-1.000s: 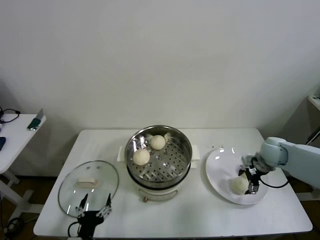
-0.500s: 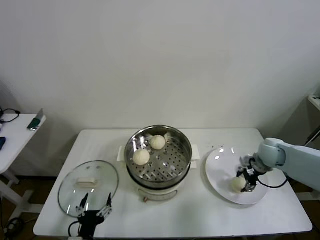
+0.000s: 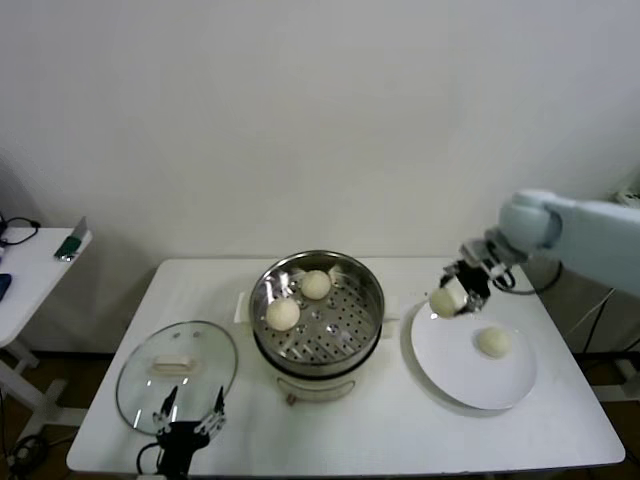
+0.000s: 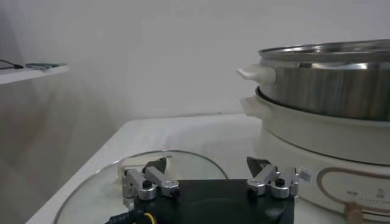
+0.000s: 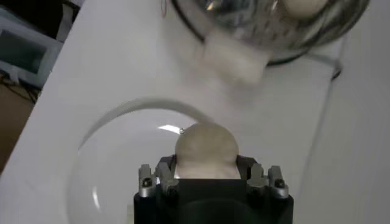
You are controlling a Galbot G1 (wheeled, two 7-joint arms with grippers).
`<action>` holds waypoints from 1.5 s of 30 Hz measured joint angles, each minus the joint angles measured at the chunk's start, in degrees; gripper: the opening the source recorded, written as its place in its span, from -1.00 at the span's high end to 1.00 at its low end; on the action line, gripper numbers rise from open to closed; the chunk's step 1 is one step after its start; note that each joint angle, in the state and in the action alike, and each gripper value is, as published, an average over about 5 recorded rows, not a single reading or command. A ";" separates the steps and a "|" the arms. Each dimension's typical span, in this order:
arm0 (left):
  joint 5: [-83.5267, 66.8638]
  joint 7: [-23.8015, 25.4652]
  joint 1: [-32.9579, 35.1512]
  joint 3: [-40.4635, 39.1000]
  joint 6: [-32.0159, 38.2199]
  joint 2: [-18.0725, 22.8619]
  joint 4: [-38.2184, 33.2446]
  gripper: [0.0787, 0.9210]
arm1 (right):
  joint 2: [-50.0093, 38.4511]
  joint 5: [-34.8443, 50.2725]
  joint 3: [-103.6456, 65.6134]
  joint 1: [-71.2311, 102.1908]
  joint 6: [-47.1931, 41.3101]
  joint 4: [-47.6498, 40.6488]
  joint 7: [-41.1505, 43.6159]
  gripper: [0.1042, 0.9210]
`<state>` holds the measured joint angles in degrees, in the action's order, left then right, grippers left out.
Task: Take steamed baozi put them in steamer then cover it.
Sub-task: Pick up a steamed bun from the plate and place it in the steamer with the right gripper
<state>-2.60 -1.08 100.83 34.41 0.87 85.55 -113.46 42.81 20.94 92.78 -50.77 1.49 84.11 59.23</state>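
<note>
My right gripper (image 3: pixel 452 297) is shut on a cream-white baozi (image 3: pixel 444 299) and holds it in the air over the plate's far-left rim, to the right of the steamer (image 3: pixel 318 312). The held baozi also shows in the right wrist view (image 5: pixel 206 148). Two baozi (image 3: pixel 283 313) (image 3: pixel 316 284) lie on the steamer's perforated tray. One more baozi (image 3: pixel 492 342) lies on the white plate (image 3: pixel 455 372). The glass cover (image 3: pixel 177 364) lies flat on the table at the left. My left gripper (image 3: pixel 188 423) is open, parked at the table's near edge by the cover.
A white side table (image 3: pixel 30 270) with a small object stands at the far left. The steamer's cream base and steel pot (image 4: pixel 329 91) rise close beside the left gripper in the left wrist view.
My right gripper has closed on one baozi, lifted it off the plate and carried it up and left towards the steamer. The other baozi stays on the plate. The left arm has not moved.
</note>
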 measured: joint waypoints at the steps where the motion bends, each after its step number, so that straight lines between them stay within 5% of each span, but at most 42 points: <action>1: 0.03 0.03 0.04 -0.01 -0.01 -0.01 -0.10 -0.77 | 1.11 0.15 0.10 -1.62 1.30 0.64 0.29 -0.37; 15: -0.29 -0.13 0.67 0.41 0.14 -0.10 -0.90 -0.77 | 16.63 -7.00 -3.09 -5.12 9.69 9.46 -0.78 -0.36; 38: -1.02 -0.35 0.84 1.15 0.31 0.30 -0.80 -0.77 | 29.21 -21.85 -4.10 11.20 11.05 4.88 -4.63 -0.36; 45: -0.97 -0.36 0.78 1.08 0.33 0.35 -0.67 -0.77 | 29.64 -22.61 -4.65 12.39 11.69 3.76 -5.22 -0.62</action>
<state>-3.58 -1.44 101.62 35.49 1.20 85.90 -114.13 72.45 -1.68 88.13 -38.38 13.18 87.87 54.01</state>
